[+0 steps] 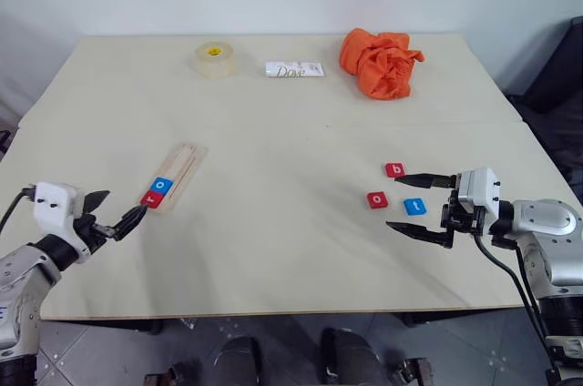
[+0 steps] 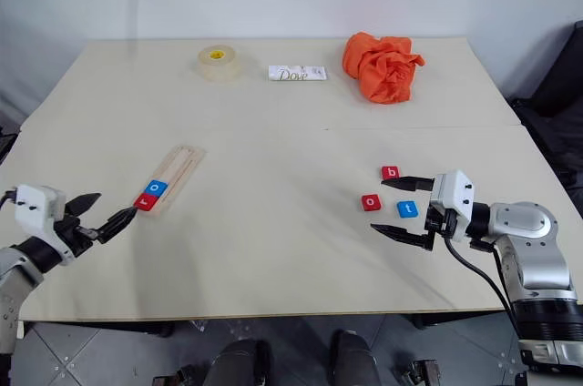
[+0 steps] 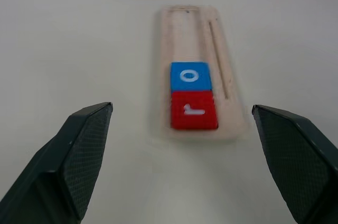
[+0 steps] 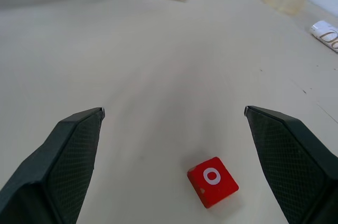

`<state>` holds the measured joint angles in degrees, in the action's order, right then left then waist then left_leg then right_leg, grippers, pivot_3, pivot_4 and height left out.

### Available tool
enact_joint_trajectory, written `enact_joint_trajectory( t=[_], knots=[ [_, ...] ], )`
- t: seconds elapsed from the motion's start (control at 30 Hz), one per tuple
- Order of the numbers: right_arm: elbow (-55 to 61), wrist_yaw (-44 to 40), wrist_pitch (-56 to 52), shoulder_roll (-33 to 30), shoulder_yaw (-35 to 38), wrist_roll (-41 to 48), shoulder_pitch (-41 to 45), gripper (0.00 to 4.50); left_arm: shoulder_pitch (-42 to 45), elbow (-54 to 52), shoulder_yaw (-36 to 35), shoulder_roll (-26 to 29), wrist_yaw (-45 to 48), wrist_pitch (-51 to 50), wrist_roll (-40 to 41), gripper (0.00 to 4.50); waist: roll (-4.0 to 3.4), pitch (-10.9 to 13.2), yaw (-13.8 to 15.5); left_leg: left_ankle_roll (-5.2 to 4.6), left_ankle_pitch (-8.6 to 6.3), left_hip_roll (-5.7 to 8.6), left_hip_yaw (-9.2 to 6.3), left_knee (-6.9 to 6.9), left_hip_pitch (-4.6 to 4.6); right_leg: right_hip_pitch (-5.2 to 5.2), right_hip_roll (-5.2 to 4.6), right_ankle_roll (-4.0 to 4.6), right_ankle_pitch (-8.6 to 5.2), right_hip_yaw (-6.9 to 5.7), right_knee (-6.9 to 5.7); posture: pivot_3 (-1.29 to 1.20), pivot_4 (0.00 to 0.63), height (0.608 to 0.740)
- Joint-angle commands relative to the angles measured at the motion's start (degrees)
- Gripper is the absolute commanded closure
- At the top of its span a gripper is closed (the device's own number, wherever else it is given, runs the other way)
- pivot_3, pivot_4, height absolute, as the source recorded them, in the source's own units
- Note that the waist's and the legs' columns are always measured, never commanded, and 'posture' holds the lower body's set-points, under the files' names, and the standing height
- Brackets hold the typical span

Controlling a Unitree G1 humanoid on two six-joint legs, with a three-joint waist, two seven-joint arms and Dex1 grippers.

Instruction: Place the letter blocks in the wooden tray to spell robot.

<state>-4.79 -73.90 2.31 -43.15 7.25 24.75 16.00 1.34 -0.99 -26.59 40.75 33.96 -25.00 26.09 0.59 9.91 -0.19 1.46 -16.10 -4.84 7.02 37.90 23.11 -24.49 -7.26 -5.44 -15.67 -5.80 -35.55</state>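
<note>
So the wooden tray (image 1: 178,176) already has red r (image 1: 152,198) and blue o (image 1: 162,185) at its near end. Left tool (image 1: 117,213) hangs wide and empty beside it; right tool (image 1: 422,207) gapes wide near b (image 1: 394,169), red o (image 1: 377,199) and t (image 1: 414,207), far right of the tray, probably lining up b.

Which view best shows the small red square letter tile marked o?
The right wrist view: the red o tile lies close, between the open right pincer fingers. Both eye views show it small beside two other tiles.

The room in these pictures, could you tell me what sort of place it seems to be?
Probably a lab or test workspace: a plain pale table against a bare wall, with practice props laid out, such as a tape roll, an orange cloth and a wooden tray.
</note>
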Motion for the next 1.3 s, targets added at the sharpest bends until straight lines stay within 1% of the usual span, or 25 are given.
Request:
enact_joint_trajectory(
  t=[0.03, 0.1, 0.3, 0.47, 0.6, 0.77, 0.93, 1.03, 1.07, 1.1, 1.17, 1.3],
  knots=[
    [3.8, 0.9, -1.1, -0.4, 1.5, 1.7, -1.4, 0.06, 3.3, 2.5, 1.9, 0.8, -0.7, -1.6, -1.5, 0.00, 0.00, 0.0, 0.0, 0.01, 0.00, 0.00, -0.01, 0.00, 0.00, 0.00, 0.00, 0.00, 0.00, 0.00, -0.02, 0.00, 0.150, 0.740],
    [4.6, 1.2, -1.6, -0.6, 1.8, 1.8, -2.1, 0.06, 5.3, 4.4, 3.2, 0.9, -0.9, -2.0, -2.3, 0.00, 0.02, 0.0, 0.0, 0.01, 0.01, 0.00, 0.00, 0.03, 0.00, 0.00, 0.00, 0.00, 0.00, 0.00, -0.03, 0.00, 0.150, 0.740],
    [5.8, 1.6, -2.4, -1.2, 2.4, 1.8, -3.2, 0.06, 10.9, 11.0, 7.2, 0.6, 0.7, 1.5, -5.5, 0.00, 0.03, 0.0, 0.1, 0.03, 0.02, 0.00, -0.01, 0.04, 0.00, 0.00, 0.00, 0.00, 0.00, 0.00, -0.06, 0.00, 0.150, 0.740],
    [6.2, 2.0, -2.7, -1.2, 2.4, 1.7, -3.1, 0.06, 14.0, 14.1, 9.5, 0.3, 2.4, 2.0, -6.7, 0.00, 0.03, 0.0, 0.1, 0.04, 0.03, 0.00, 0.00, 0.04, -0.01, 0.00, 0.00, 0.00, 0.00, 0.00, -0.07, 0.00, 0.150, 0.740],
    [6.4, 2.4, -2.7, -1.2, 2.4, 1.7, -3.2, 0.06, 14.9, 14.9, 10.2, 0.3, 2.6, 1.7, -7.3, 0.00, 0.04, 0.0, 0.0, 0.04, 0.03, 0.01, 0.00, 0.04, -0.01, 0.00, 0.00, 0.00, 0.00, 0.00, -0.07, 0.00, 0.150, 0.740],
    [6.8, 2.7, -2.7, -1.2, 2.6, 1.7, -3.8, 0.06, 14.1, 14.5, 10.8, 0.5, 2.0, -1.7, -7.9, 0.00, 0.04, 0.0, 0.1, 0.04, 0.03, 0.01, 0.00, 0.05, -0.01, 0.01, -0.01, 0.00, 0.00, 0.01, -0.08, 0.00, 0.150, 0.740],
    [6.7, 2.9, -2.6, -1.2, 2.5, 1.5, -3.7, 0.06, 13.2, 13.7, 12.7, 0.8, 1.4, -9.4, -8.3, 0.00, 0.01, 0.0, 0.0, 0.04, 0.03, 0.01, 0.01, 0.05, -0.05, 0.02, 0.00, 0.00, 0.00, 0.03, -0.10, 0.00, 0.150, 0.740],
    [6.2, 3.1, -2.4, -1.0, 2.1, 1.3, -3.0, 0.00, 13.1, 13.8, 13.1, 0.7, -0.5, -11.5, -9.5, 0.53, -0.04, 0.0, 0.0, 0.04, 0.03, 0.01, 0.03, 0.05, -0.10, 0.05, 0.00, 0.00, 0.00, 0.05, -0.11, 0.00, 0.150, 0.740],
    [6.1, 3.1, -2.3, -1.0, 2.1, 1.2, -2.9, 0.00, 13.0, 13.5, 13.1, 0.6, -0.9, -12.4, -9.4, 0.86, -0.05, 0.0, 0.0, 0.03, 0.03, 0.01, 0.05, 0.05, -0.14, 0.06, 0.00, 0.00, 0.00, 0.08, -0.12, 0.00, 0.150, 0.740],
    [6.0, 3.1, -2.2, -1.0, 2.0, 1.1, -2.8, 0.00, 13.1, 13.4, 13.0, 0.5, -1.0, -13.1, -9.2, 1.06, -0.05, 0.0, -0.1, 0.03, 0.03, 0.01, 0.06, 0.04, -0.16, 0.06, 0.00, 0.00, 0.00, 0.10, -0.13, 0.00, 0.150, 0.740],
    [5.8, 3.2, -2.1, -0.9, 1.9, 1.0, -2.5, 0.00, 12.9, 13.4, 12.7, 0.2, -1.1, -12.0, -9.3, 1.10, -0.07, 0.0, -0.1, 0.04, 0.03, 0.01, 0.08, 0.04, -0.19, 0.06, 0.00, 0.00, 0.00, 0.13, -0.16, 0.00, 0.150, 0.740],
    [5.3, 3.0, -1.8, -1.0, 1.9, 0.9, -2.3, 0.00, 12.0, 13.1, 11.8, -0.9, 1.3, -3.4, -8.9, 1.10, -0.08, 0.0, -0.1, 0.03, 0.03, 0.01, 0.14, 0.04, -0.26, 0.07, 0.00, 0.00, 0.00, 0.19, -0.20, 0.00, 0.150, 0.740]
  ],
)
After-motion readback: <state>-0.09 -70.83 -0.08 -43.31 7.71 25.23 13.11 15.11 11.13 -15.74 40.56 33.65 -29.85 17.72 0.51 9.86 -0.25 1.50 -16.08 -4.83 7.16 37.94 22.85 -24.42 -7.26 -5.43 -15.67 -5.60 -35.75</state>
